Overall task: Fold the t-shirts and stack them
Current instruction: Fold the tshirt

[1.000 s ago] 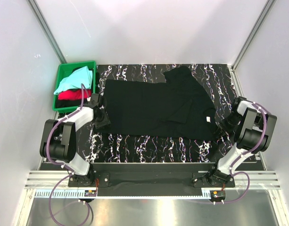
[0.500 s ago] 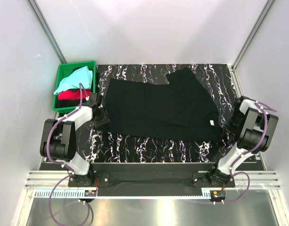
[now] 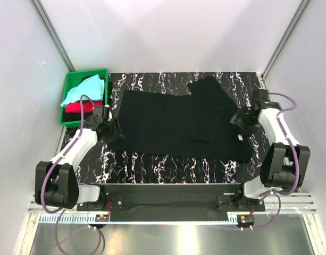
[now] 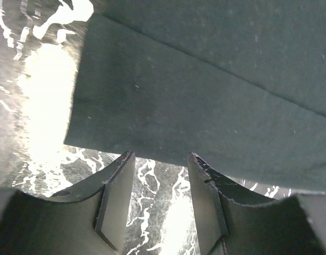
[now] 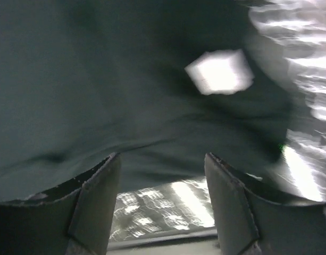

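The right gripper (image 3: 240,121) had swung over the black tee (image 3: 178,125) at 3 o'clock, parted and empty like the left gripper (image 3: 114,129) at 9; both likely needed matched edge pinches.

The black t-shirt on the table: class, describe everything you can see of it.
The black t-shirt is plain, soft matte cloth, short-sleeved, lying spread nearly flat on the marbled tabletop, hem toward the left, neck toward the right. One sleeve juts toward the far edge; a layer lies folded over the body near the neck end. A small white label shows there. The left gripper at its hem corner and the right gripper by the label are open, neither gripping it.
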